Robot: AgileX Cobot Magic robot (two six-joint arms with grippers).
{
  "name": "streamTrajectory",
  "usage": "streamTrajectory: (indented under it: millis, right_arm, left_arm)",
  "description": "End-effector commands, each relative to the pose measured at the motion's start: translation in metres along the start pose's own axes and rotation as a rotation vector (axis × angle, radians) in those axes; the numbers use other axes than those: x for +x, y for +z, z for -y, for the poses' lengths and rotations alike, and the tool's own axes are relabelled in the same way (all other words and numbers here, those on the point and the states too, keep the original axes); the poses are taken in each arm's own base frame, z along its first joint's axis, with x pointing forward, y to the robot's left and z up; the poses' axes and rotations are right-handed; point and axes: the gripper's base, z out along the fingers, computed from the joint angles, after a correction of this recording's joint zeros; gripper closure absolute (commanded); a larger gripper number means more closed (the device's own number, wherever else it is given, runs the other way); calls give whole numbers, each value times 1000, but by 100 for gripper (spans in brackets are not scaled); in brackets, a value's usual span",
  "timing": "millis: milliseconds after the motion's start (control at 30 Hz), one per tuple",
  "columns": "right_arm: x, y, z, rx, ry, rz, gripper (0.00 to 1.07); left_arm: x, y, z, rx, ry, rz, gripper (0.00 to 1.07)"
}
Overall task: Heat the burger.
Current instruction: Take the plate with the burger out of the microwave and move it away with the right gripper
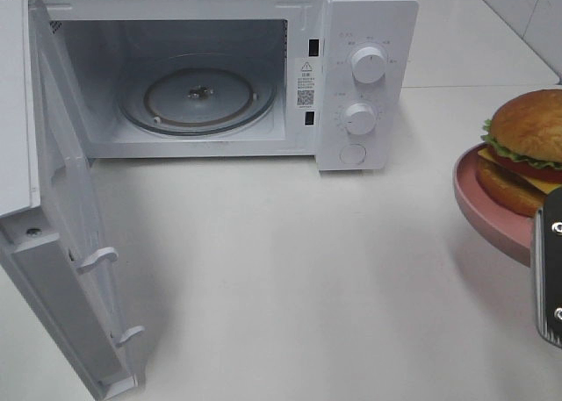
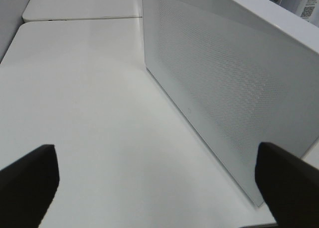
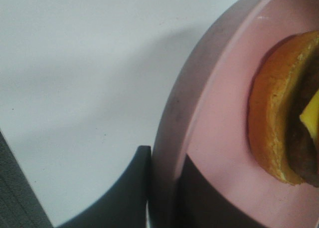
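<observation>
Gripping the rim of the pink plate [image 1: 492, 221], the right gripper [image 3: 164, 188] has one dark finger [image 3: 124, 193] under the edge and the other on top, closed tight against it; from the high camera only a dark slab of that arm shows at the near right edge. On the plate sits the burger [image 1: 527, 151], glossy brown bun on top, then lettuce, tomato, cheese and the bottom bun, over at the right side of the white table [image 1: 307, 278], well apart from the oven. Nearer the left, the microwave door [image 1: 61, 269] hangs swung wide open toward me. The left gripper [image 2: 157, 183] hovers above bare tabletop beside the perforated white door panel, its two dark fingertips [image 2: 27, 180] spread far apart with nothing between them. Farther back stands the white microwave [image 1: 219, 68], cavity open, with the glass turntable [image 1: 200, 98] lying bare inside and two round knobs [image 1: 367, 65] on its right-hand panel
</observation>
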Motion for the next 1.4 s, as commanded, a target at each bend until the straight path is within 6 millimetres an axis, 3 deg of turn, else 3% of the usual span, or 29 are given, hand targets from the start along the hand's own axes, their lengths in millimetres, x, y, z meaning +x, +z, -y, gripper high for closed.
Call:
streamTrajectory:
  millis: [33, 300, 567, 1000, 1200, 1400]
  right_arm:
    - [1, -4, 6, 58, 49, 4, 107]
    - [7, -3, 9, 99, 263, -56, 107]
    - [3, 11, 7, 107, 444, -202, 107]
    - [-18, 41, 1, 123, 632, -345, 107]
    - [-33, 54, 5, 178, 803, -360, 107]
    - [-45, 71, -1, 169, 825, -356, 107]
  left_arm:
    - [1, 0, 1, 3, -1, 3, 7]
    - [1, 0, 1, 3, -1, 3, 7]
    - [1, 0, 1, 3, -1, 3, 7]
    - [1, 0, 1, 3, -1, 3, 7]
    - [1, 0, 1, 3, -1, 3, 7]
    - [1, 0, 1, 3, -1, 3, 7]
